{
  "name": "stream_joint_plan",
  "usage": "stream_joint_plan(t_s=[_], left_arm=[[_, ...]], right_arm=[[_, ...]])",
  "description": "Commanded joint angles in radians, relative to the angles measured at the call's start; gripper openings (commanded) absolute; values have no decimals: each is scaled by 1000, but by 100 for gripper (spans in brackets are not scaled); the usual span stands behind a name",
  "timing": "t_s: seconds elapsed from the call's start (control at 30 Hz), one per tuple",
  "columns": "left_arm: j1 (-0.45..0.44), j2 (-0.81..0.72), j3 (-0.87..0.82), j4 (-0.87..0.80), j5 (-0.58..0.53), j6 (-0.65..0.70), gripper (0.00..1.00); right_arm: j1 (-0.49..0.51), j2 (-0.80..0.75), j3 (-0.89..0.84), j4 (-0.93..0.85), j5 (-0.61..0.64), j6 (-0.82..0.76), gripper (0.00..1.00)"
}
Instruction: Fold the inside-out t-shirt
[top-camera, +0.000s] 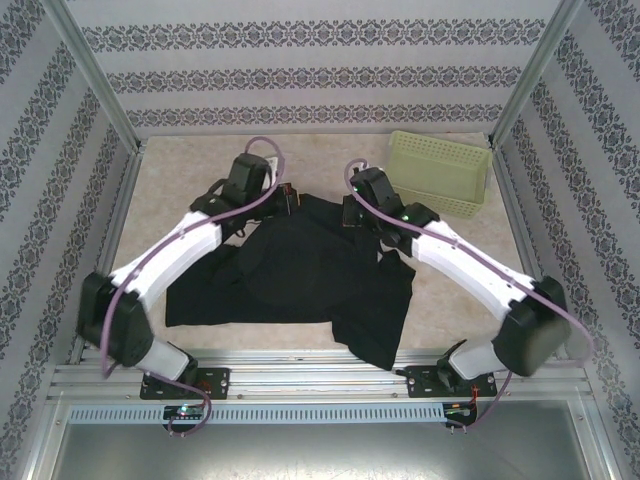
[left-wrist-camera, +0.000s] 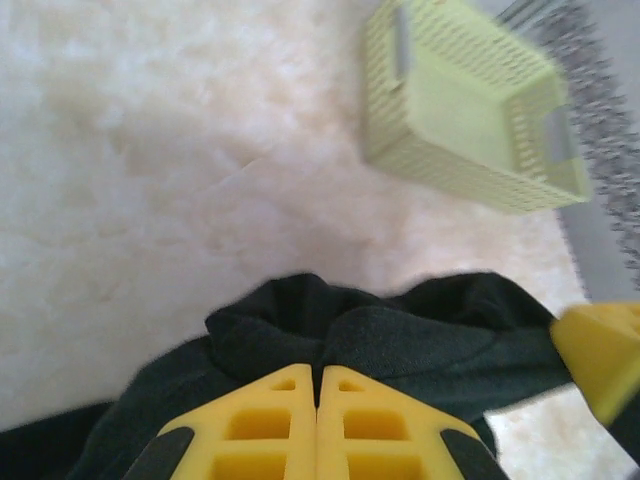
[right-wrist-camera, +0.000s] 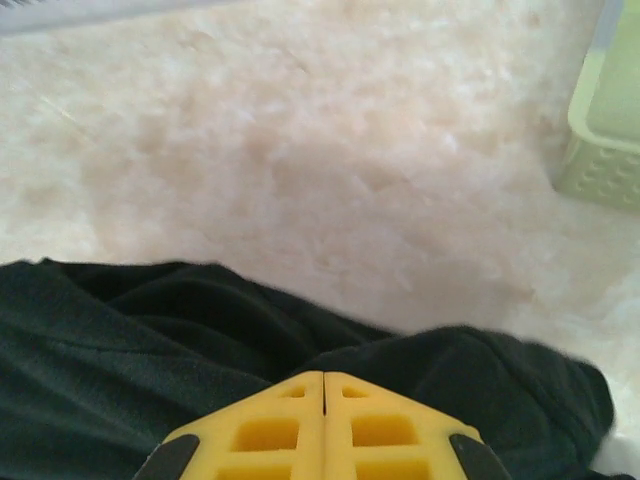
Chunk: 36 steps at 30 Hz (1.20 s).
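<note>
The black inside-out t-shirt (top-camera: 300, 275) is spread between both arms, its far part held up off the table, one corner hanging toward the near edge. My left gripper (top-camera: 284, 198) sits at the shirt's far edge, left of centre. In the left wrist view its yellow jaws (left-wrist-camera: 317, 372) are shut, pinching a raised fold of the black fabric (left-wrist-camera: 400, 335). My right gripper (top-camera: 350, 210) is at the far edge just to the right. Its jaws (right-wrist-camera: 323, 378) are shut on a bunched ridge of the shirt (right-wrist-camera: 120, 340). One yellow finger of the right gripper (left-wrist-camera: 600, 350) shows in the left wrist view.
A pale green perforated basket (top-camera: 440, 172) stands at the back right, close beyond the right gripper; it also shows in the wrist views (left-wrist-camera: 460, 110) (right-wrist-camera: 610, 140). Bare beige table (top-camera: 180, 190) lies behind the shirt. Metal frame posts and patterned walls enclose the sides.
</note>
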Motion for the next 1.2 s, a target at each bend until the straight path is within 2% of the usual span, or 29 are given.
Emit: stream_joint_plan(t_s=[0.0, 0.03, 0.07, 0.17, 0.3, 0.43, 0.63, 0.83, 0.97, 1.0, 1.1, 1.17], left_arm=[[-54, -122, -185, 28, -47, 62, 0], [-78, -149, -244, 45, -27, 69, 0], [-108, -179, -317, 62, -1, 75, 4], [-188, -241, -499, 96, 42, 61, 23], [-209, -274, -629, 142, 100, 10, 41], [-209, -262, -544, 98, 22, 12, 59], [-221, -27, -337, 14, -8, 4, 66], [-250, 170, -194, -153, -174, -30, 66], [-252, 216, -192, -154, -190, -43, 52], [-253, 211, -205, -132, -178, -45, 46], [-252, 188, -241, -66, -128, -47, 28], [-252, 162, -277, -10, -105, -54, 20]], right_arm=[[49, -83, -144, -24, 94, -23, 0], [71, -107, -204, -13, 95, -3, 0], [98, -131, -270, -2, 98, 29, 0], [190, -181, -451, 26, 88, 154, 0], [267, -199, -613, 50, 73, 302, 0], [316, -188, -633, 65, 86, 354, 0], [396, -176, -611, 62, 179, 404, 0], [426, -177, -628, 67, 204, 434, 0], [428, -207, -612, -2, 236, 402, 0], [428, -224, -604, -16, 243, 380, 4], [417, -292, -564, -70, 282, 327, 30], [378, -332, -550, -45, 247, 289, 38]])
